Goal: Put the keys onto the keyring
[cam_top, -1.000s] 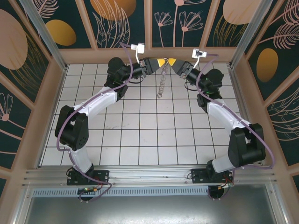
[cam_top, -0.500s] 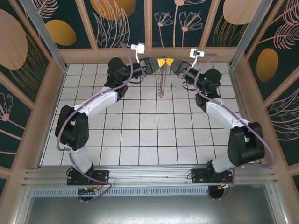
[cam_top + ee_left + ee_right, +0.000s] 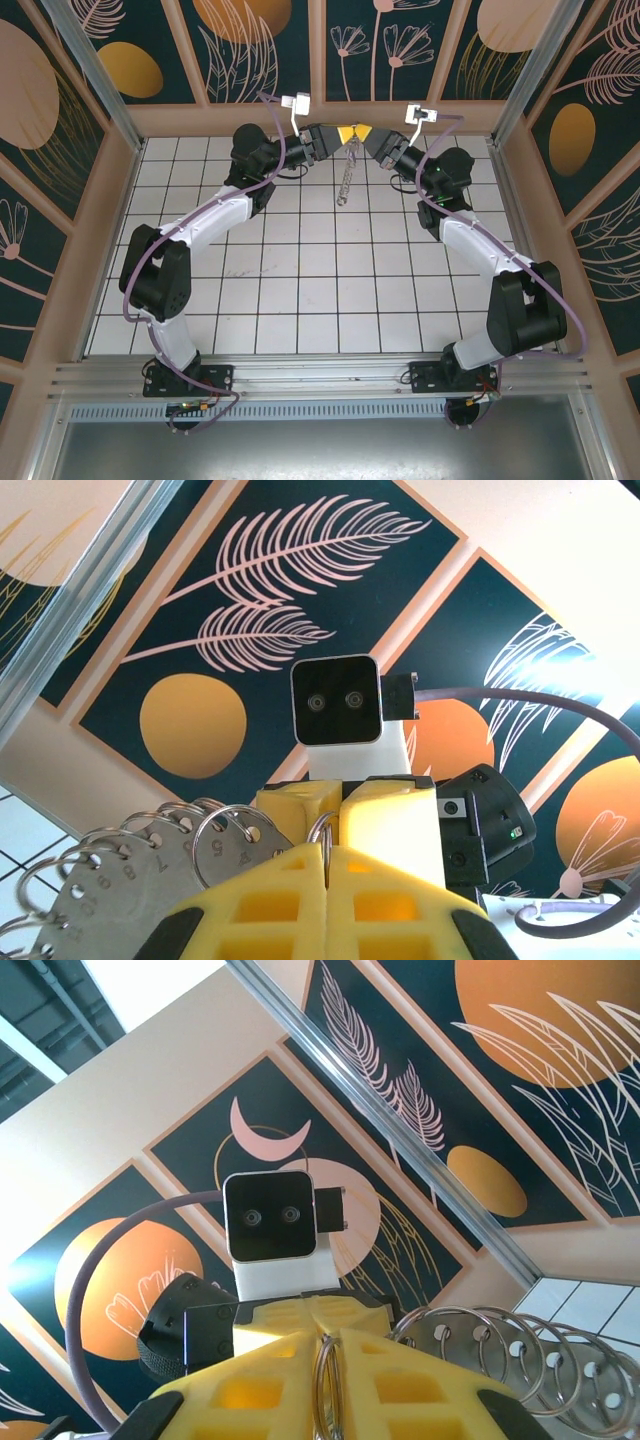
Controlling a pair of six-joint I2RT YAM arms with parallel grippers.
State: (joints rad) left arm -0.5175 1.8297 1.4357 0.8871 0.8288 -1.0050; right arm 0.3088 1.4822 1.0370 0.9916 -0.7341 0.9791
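hard to see: flat metal plate with small rings is just a thin line from above, its numbered holes [image 3: 150,870] cut off up close | left gripper [image 3: 325,865]: shut tight on ring | right gripper [image 3: 328,1365]: pinching same ring | ring hangs between 2 grippers over far white floor tiles [image 3: 300,200]

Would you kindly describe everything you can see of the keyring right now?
The keyring is a flat grey metal plate stamped with numbers, fringed with small split rings. It is held over the far end of the tiled floor, pinched between the yellow fingers of the left pincer and the right pincer, which meet tip to tip. It trails from them as a narrow strand, slightly tilted.
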